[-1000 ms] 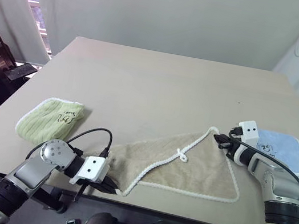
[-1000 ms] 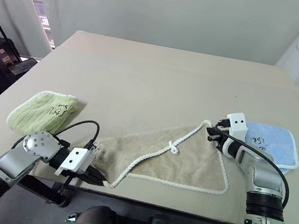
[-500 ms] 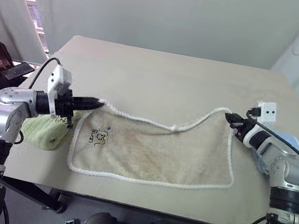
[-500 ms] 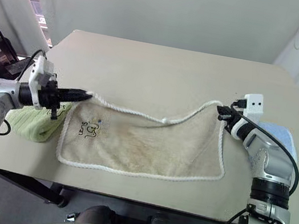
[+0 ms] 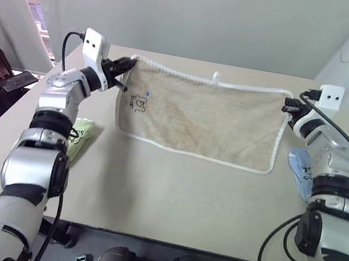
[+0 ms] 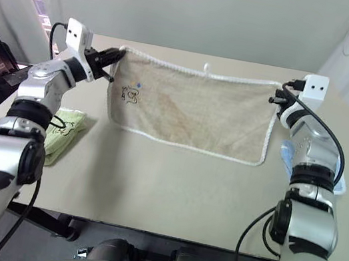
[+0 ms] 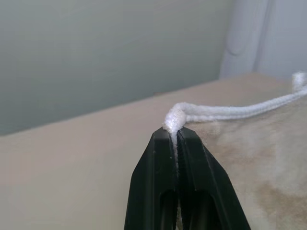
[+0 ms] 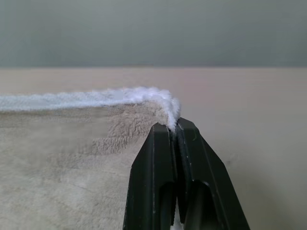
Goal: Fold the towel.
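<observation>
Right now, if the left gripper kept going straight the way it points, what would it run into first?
Probably nothing soon. The left gripper, jaws shut on a corner of the beige terry towel with white corded edging, points out over the bare tan tabletop. Beyond that is the pale wall, though depth is unclear.

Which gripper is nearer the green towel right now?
Left. The left gripper pinches the towel's upper corner, above the green towel on the robot's left. The right gripper pinches the opposite corner, across the towel.
</observation>
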Controlling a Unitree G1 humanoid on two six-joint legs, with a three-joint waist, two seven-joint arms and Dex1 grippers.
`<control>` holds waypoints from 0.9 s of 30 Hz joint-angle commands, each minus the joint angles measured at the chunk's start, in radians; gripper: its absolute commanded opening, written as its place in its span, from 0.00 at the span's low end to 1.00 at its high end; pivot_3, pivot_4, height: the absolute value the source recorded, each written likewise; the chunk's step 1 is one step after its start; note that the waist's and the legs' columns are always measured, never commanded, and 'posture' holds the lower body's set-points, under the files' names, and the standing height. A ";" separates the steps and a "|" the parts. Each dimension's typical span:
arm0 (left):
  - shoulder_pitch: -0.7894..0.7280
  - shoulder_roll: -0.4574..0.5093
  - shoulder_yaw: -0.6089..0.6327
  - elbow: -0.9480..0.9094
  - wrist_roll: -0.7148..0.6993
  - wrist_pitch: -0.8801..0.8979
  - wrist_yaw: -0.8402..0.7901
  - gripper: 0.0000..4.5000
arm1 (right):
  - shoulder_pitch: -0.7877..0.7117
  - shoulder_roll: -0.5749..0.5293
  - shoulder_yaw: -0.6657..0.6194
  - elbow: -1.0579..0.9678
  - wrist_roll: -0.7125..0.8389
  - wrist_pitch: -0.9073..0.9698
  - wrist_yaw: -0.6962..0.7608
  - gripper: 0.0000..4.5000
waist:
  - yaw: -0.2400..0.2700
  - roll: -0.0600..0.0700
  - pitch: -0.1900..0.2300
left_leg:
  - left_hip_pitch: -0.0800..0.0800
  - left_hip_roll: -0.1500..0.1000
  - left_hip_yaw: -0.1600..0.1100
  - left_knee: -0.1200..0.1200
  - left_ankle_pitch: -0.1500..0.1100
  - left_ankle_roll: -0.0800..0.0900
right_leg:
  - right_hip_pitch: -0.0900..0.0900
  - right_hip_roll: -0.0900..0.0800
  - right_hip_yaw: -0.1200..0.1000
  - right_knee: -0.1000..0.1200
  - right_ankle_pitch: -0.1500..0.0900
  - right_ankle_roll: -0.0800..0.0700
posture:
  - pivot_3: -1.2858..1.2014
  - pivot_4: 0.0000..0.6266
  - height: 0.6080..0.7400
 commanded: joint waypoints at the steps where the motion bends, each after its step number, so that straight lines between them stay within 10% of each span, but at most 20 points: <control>1: -0.112 0.003 0.054 0.105 0.021 -0.135 0.102 0.02 | -0.141 -0.015 -0.013 0.117 -0.026 -0.155 -0.004 0.00 | -0.005 0.000 0.000 | -0.003 0.000 0.000 0.000 0.000 -0.001 | -0.003 0.000 0.000 0.000 0.000 0.000 | 0.52 0.00 0.88; 10: 0.041 0.021 0.073 0.001 -0.012 -0.204 -0.256 0.02 | 0.050 -0.039 -0.031 -0.062 0.049 -0.136 0.275 0.00 | -0.018 0.000 0.000 | -0.007 0.000 0.002 0.000 0.001 -0.002 | -0.009 0.000 0.001 0.001 -0.001 0.002 | 0.52 0.00 0.88; 27: 0.744 0.183 0.073 -1.000 -0.243 0.293 -0.485 0.02 | 0.743 -0.142 -0.167 -0.966 0.460 0.479 0.473 0.00 | -0.024 -0.001 0.000 | 0.010 0.002 0.000 0.002 -0.002 0.001 | 0.008 -0.001 0.001 0.005 0.001 -0.002 | 0.52 0.00 0.88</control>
